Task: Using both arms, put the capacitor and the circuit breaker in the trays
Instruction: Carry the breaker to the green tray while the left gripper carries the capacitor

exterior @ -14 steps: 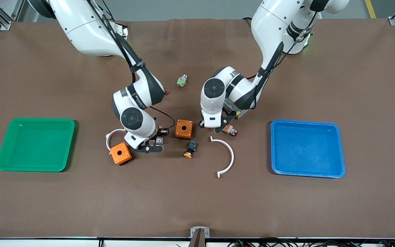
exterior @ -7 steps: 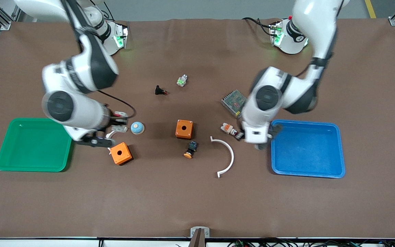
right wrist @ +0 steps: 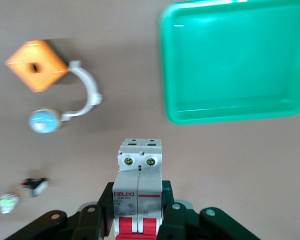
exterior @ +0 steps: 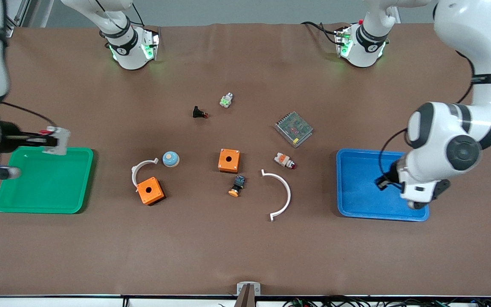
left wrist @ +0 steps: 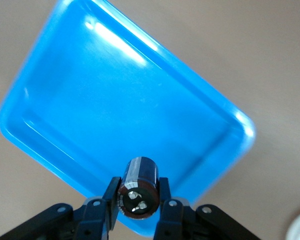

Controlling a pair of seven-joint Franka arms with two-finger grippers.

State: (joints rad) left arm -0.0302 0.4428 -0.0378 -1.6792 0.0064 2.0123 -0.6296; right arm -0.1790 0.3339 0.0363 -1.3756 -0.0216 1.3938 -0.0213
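1. I see my left claw (left wrist: 137, 210) clamped on the capacitor (left wrist: 138, 186), a stubby black cylinder gripped by its sides between the two fingers.
2. In the front view, the left claw (exterior: 416, 200) hangs over the blue tray (exterior: 356, 187) at the lower right of the frame, above the tray's middle.
3. My right claw (right wrist: 138, 222) grips the circuit breaker (right wrist: 139, 190), a white-and-grey block with red levers at the claw end.
4. In the front view, the circuit breaker (exterior: 56, 140) sits at the left edge of the frame, in the air just over the upper rim of the green tray (exterior: 45, 181); the right claw itself is mostly in view there.
5. On the bench (exterior: 245, 256), mid-frame, lie two orange boxes (exterior: 229, 160) (exterior: 150, 190), two white curved pieces (exterior: 280, 194) (exterior: 141, 168), a small blue dome (exterior: 170, 159), a black-and-blue button with an orange cap (exterior: 237, 186), a white-and-orange button (exterior: 284, 160), a metal mesh-topped module (exterior: 294, 128), a black push-button part (exterior: 198, 113) and a small green-and-white part (exterior: 226, 100).
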